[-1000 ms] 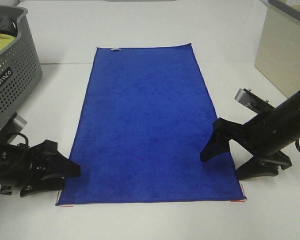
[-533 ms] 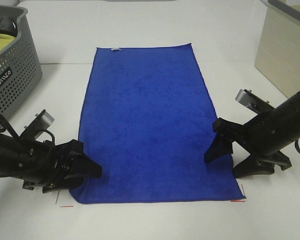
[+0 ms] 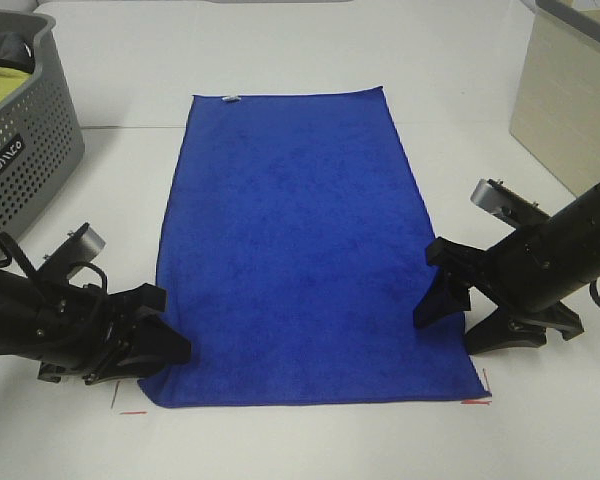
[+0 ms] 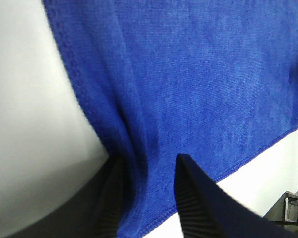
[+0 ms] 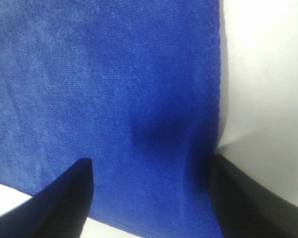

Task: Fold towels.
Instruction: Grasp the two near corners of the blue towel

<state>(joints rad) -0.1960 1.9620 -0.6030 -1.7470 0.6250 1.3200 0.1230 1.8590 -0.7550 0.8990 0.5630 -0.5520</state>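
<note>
The left claw (image 3: 168, 360) sat low at the near left corner of the towel (image 3: 290, 230), its fingers drawn close with a raised ridge of blue cloth between them. It looked clenched on that ridge, though the wrist view was too tight to be sure the pinch was firm. The right claw (image 3: 446, 335) stood with its jaws partly closed, straddling the side hem near the other near corner.

The towel lay spread flat on the white tabletop (image 3: 310, 440), lengthways away from the arms, with a small white tag (image 3: 230, 98) at its far edge. Its near left corner was rounded and bunched inward.

To my eye it was a light, limp, fuzzy thing. It would sag and drape from wherever it was held, and it was neither slippery nor breakable. The near corners, right at the hem, seemed the sensible places to hold. Both would need lifting evenly, or the fold would skew.
</note>
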